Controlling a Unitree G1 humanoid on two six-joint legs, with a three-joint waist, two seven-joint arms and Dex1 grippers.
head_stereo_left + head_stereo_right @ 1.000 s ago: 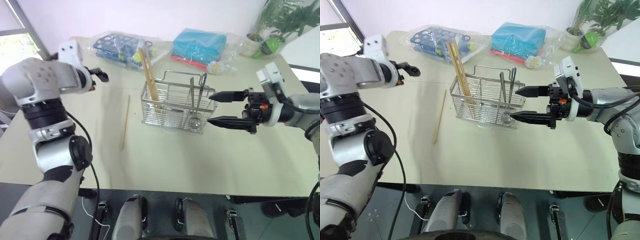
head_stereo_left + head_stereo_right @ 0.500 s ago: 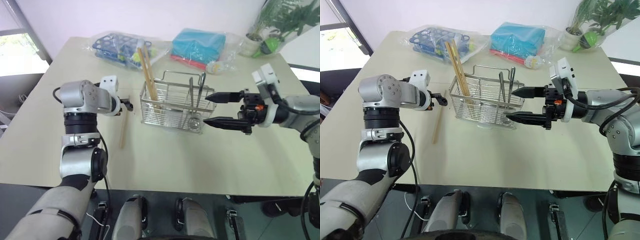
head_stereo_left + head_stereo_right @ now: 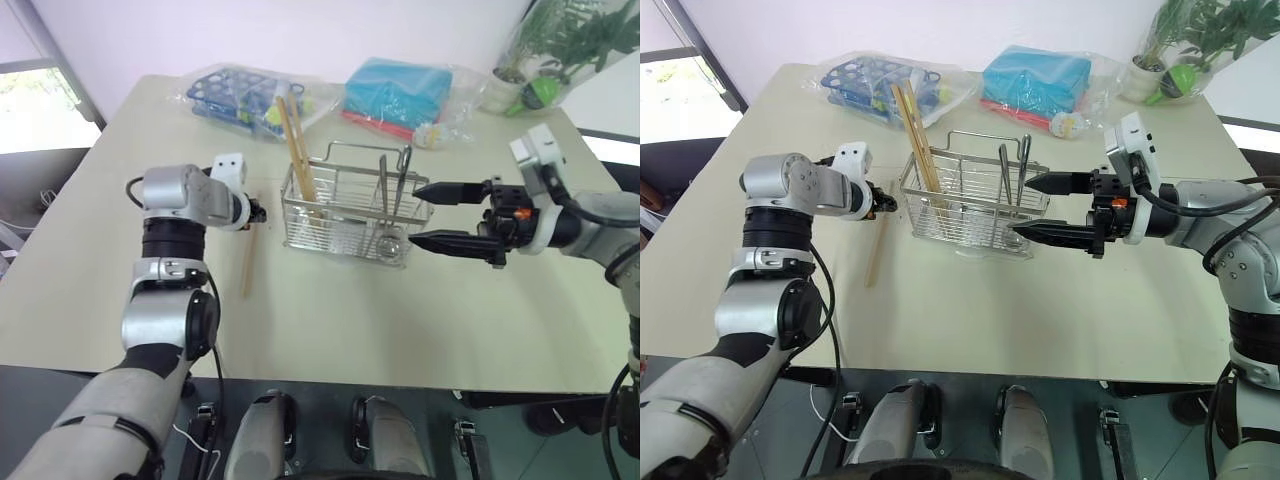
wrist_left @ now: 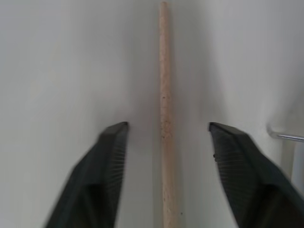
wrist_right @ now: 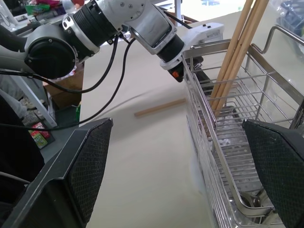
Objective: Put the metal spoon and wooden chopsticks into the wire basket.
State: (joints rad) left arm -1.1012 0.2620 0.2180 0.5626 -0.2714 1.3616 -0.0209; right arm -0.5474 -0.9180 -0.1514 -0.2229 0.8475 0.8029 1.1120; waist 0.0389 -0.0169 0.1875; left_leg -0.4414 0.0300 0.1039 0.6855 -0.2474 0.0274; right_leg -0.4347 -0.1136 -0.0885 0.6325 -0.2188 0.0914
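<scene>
While its fingers straddle the loose chopstick [image 4: 164, 104] on the counter [image 3: 330, 320], the left gripper [image 4: 167, 142], open, should close squarely, centred.

One wooden chopstick [image 3: 247, 246] lies flat — beside wire basket [image 3: 352, 215].

wire basket [image 3: 352, 212] frame centre; chopsticks [image 3: 297, 150] in its left end, spoon [image 3: 383, 195] right end; loose chopstick [image 3: 247, 250] on table [image 3: 330, 320] left of it.

You see a matt table [image 3: 330, 300], a shiny wire basket [image 3: 345, 225], pale raw-wood chopsticks [image 4: 164, 114], and glossy clear plastic bags [image 3: 440, 100].
</scene>
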